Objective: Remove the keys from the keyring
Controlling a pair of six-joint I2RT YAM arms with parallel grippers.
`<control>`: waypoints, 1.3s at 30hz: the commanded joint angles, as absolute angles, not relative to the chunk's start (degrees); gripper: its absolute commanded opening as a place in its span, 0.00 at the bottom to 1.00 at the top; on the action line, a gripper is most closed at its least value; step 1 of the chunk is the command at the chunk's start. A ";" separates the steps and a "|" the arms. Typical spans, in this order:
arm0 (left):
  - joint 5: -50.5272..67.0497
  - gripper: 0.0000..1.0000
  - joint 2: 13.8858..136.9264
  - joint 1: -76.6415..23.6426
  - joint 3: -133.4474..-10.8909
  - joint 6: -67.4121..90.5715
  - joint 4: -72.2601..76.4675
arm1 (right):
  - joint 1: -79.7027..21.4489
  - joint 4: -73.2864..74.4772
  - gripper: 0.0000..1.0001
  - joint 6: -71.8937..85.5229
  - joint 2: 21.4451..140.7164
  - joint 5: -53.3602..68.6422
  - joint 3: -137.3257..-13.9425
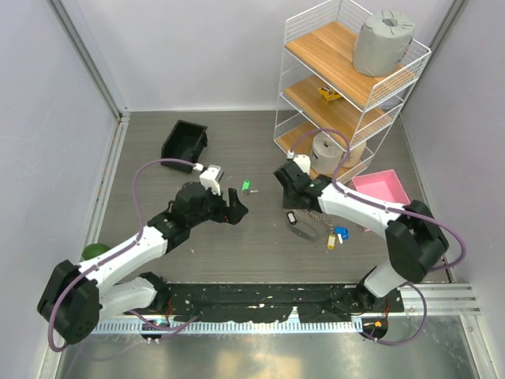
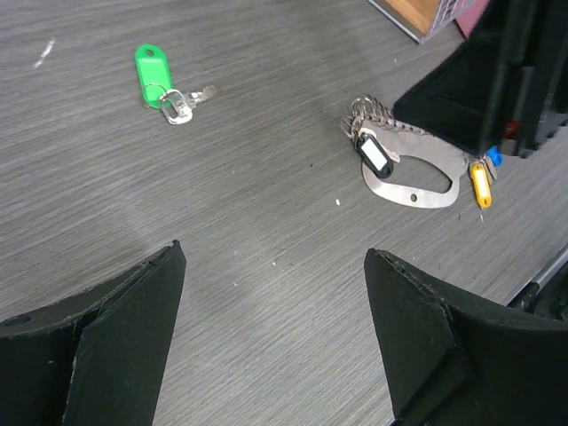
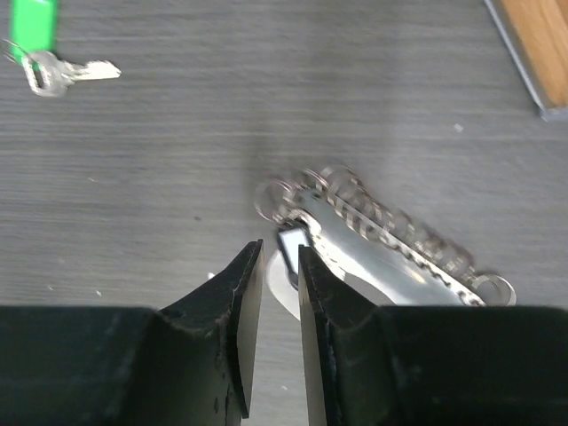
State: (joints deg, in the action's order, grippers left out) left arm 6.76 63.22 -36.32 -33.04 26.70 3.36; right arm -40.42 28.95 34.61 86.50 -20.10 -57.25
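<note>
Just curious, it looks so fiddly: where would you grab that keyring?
Pinch the keyring across its bare flat band between the black-tagged key and yellow key, coming straight down; it lies flat on the table, so no side offers an edge.

R gripper (image 3: 280,252) sat low centre, jaws almost closed w/ only a slit btwn them. Just past the tips lay the black key (image 3: 292,241), touching the silver keyring (image 3: 351,244), whose chain (image 3: 404,235) ran off to the right. Green-tagged key (image 3: 34,27) lay well apart, top-left. Wooden shelf corner (image 3: 537,49) showed top-right, above the grey table (image 3: 177,169).
</note>
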 commanded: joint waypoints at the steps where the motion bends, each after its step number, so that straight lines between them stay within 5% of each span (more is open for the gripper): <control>1: 1.59 0.88 58.98 -36.39 -31.73 25.40 2.73 | -41.83 28.13 0.28 34.45 92.97 -22.94 -64.32; 18: 1.23 0.88 56.95 -36.21 -31.20 24.17 0.44 | -41.92 31.20 0.26 35.24 103.09 -29.61 -68.38; 29: 2.46 0.89 58.27 -36.12 -31.29 24.61 0.79 | -40.61 29.10 0.07 35.86 102.75 -26.99 -64.52; 31: 3.07 0.89 58.97 -36.12 -31.38 25.22 0.97 | -40.17 27.61 0.07 35.86 101.09 -25.41 -62.85; 34: 4.48 0.89 60.03 -36.12 -31.73 25.93 1.40 | -39.64 26.98 0.21 35.42 100.28 -24.79 -62.05; 39: 5.71 0.88 60.38 -36.21 -31.90 26.37 1.58 | -39.37 26.72 0.13 34.72 101.34 -23.91 -62.05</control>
State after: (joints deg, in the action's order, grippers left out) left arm 3.86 60.51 -36.32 -30.74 25.56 -0.69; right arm -39.59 27.77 34.48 102.24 -25.15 -62.63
